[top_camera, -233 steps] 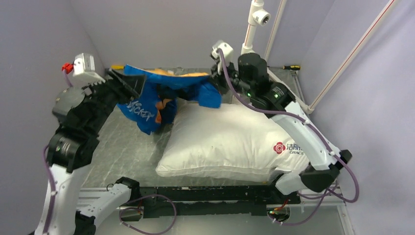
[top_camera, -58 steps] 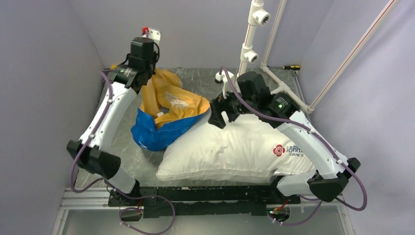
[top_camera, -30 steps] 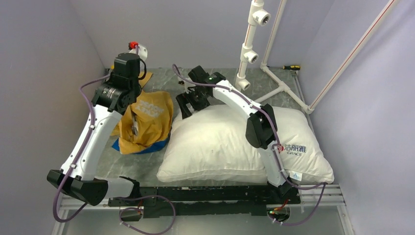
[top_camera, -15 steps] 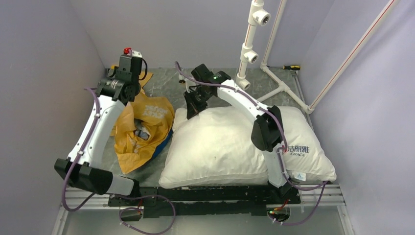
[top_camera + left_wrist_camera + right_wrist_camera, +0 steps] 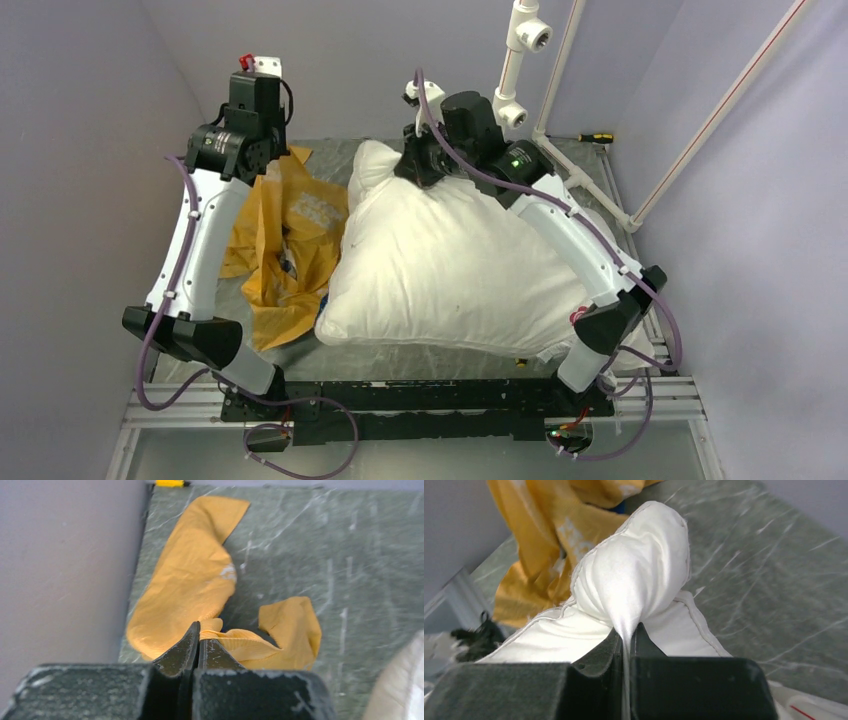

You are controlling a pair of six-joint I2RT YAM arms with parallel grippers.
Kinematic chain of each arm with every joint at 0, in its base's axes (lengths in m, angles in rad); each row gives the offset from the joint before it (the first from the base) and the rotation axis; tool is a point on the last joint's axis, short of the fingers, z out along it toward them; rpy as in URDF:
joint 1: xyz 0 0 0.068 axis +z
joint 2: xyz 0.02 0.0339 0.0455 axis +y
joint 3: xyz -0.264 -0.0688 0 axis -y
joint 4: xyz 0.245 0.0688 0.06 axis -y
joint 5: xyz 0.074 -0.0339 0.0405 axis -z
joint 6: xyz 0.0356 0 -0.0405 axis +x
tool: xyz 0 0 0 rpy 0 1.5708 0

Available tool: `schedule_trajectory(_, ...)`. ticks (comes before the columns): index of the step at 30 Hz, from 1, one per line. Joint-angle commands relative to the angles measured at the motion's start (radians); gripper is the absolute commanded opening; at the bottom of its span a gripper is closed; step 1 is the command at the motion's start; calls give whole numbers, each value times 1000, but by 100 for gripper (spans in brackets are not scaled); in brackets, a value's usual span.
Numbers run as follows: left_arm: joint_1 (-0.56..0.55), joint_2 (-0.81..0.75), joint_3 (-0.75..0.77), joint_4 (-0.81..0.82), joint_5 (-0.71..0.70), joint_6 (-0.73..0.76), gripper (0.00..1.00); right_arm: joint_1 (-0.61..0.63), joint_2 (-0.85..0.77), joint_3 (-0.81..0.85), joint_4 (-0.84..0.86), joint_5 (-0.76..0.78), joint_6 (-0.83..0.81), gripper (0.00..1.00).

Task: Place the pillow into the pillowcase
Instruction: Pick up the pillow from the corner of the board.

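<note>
The plump white pillow fills the middle of the table, its far left corner raised. My right gripper is shut on that corner, and the right wrist view shows the white fabric bunched up and pinched between the jaws of the right gripper. The pillowcase lies crumpled to the pillow's left, orange-yellow side showing. My left gripper is shut on a fold of it at the far left; the left wrist view shows orange cloth caught at the tips of the left gripper.
A white pipe frame stands at the back right, with a yellow-handled screwdriver beside it. A grey wall runs close along the left side. The table is grey marbled. A yellow tool lies at the far left corner.
My right gripper has closed on the pillow's far left corner and lifted it up and back. The left arm has moved slightly back with the pillowcase, which now hangs more stretched.
</note>
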Motion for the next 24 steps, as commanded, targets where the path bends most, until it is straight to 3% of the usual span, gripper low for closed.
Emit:
schedule_trajectory(1, 3, 25, 113, 67, 174, -77, 0, 41, -56, -50, 522, 335, -26, 0)
schedule_trajectory(3, 3, 40, 138, 77, 219, -96, 0, 82, -49, -97, 629, 456, -109, 0)
schedule_trajectory(5, 3, 53, 151, 64, 228, -114, 0, 102, -23, -100, 628, 468, -186, 0)
schedule_trajectory(9, 3, 40, 78, 36, 188, -146, 0, 108, -36, -190, 575, 327, -110, 0)
schedule_trajectory(10, 3, 30, 42, 36, 192, -162, 0, 108, -38, -207, 541, 272, -86, 7)
schedule_trajectory(11, 3, 20, 7, 40, 211, -177, 0, 108, -39, -219, 515, 226, -58, 21)
schedule_trajectory(12, 3, 6, -38, 50, 238, -199, 0, 108, -35, -229, 496, 179, -37, 44)
schedule_trajectory(13, 3, -9, -81, 63, 262, -213, 0, 107, -30, -224, 474, 157, -22, 59)
schedule_trajectory(15, 3, -39, -172, 92, 286, -249, 0, 103, -7, -179, 428, 139, -16, 79)
schedule_trajectory(19, 3, -91, -308, 140, 292, -267, 0, 64, 98, 18, 346, 108, -25, 93)
schedule_trajectory(24, 3, -116, -374, 168, 280, -259, 0, -36, 331, 325, 198, -57, 79, 95)
